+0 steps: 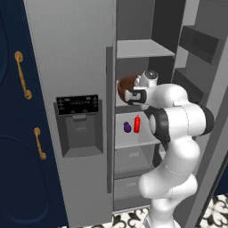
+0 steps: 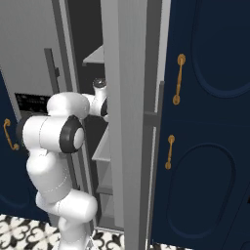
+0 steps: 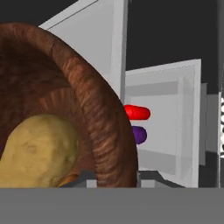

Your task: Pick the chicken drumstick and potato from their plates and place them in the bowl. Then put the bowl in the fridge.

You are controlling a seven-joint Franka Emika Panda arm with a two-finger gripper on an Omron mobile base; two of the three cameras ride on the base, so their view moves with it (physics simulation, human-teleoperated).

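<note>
**Bowl reached the fridge shelf, release not yet clear**

The task looked close to its end. The deep dark reddish-brown wooden bowl (image 1: 126,86) was inside the open compartment of the tall grey stainless-steel fridge (image 1: 75,58), at the level of a middle shelf and under the grey shelf above. The small round yellowish-tan potato (image 3: 38,151) lay in the bowl's hollow, and a sliver of orange-brown at the potato's lower edge was probably the chicken drumstick (image 3: 69,179), though too little showed to be sure. Both foods therefore seemed loaded, and the carry to the fridge was done.

What remained, by my judgement, was to let the bowl settle on the shelf, let go, and draw the arm out. Whether the bowl already rested on the shelf could not be told.

The two-finger gripper (image 3: 114,176) stood at the bowl's thick rim, with one dark tip on each side of the wall in the hand view. The tips were too little in view to tell whether they pinched the rim or had slackened.

The bowl's rim showed coarse ribbed grain. On a lower shelf stood a small red bottle (image 1: 137,124) beside a small purple object (image 1: 127,127), well apart from the bowl.
</note>
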